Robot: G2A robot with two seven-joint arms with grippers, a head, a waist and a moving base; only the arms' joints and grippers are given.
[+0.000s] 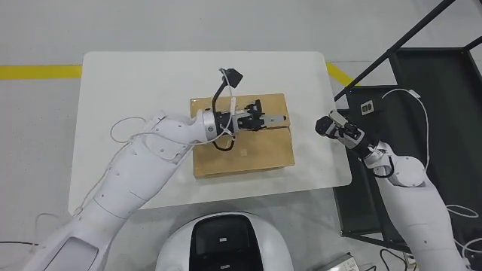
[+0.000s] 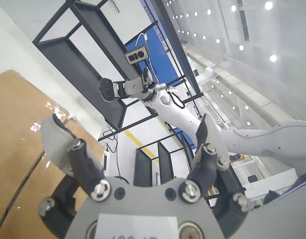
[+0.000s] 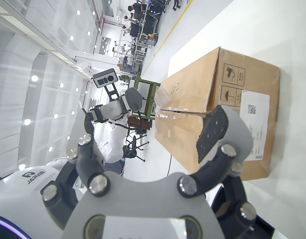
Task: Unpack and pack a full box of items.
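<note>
A closed brown cardboard box sits in the middle of the white table, with clear tape along its top seam. My left gripper hangs just over the box's top near its far right part, open, nothing between its fingers. The box top lies right beside one finger. My right gripper is off the box's right side, near the table's right edge, open and empty. It faces the labelled end of the box.
A black metal rack stands close to the right of the table, right behind my right arm. A yellow floor line runs behind the table. The table's left part and far strip are bare.
</note>
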